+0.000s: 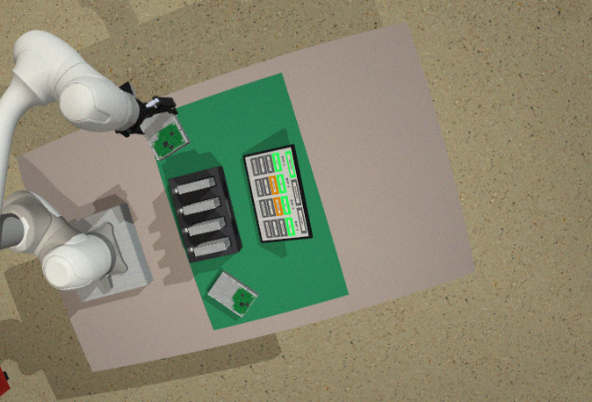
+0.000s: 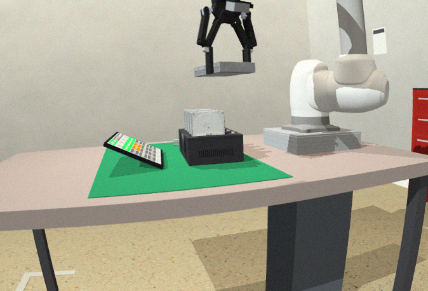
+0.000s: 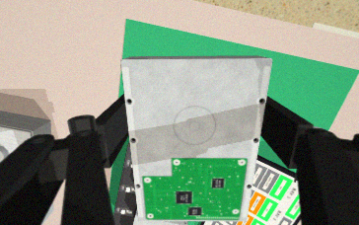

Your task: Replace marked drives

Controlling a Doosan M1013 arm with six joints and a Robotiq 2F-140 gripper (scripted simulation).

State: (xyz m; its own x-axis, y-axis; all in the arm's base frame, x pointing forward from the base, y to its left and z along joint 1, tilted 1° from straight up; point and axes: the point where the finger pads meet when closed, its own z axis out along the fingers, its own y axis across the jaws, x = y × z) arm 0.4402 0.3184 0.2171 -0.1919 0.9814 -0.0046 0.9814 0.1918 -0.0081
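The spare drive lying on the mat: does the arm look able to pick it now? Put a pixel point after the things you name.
Probably not yet: its jaws [image 1: 156, 120] [image 2: 227, 65] already hold another drive [image 1: 168, 137] [image 2: 235, 68] [image 3: 194, 109], though nothing seems to cover the lying one [image 1: 233, 293].
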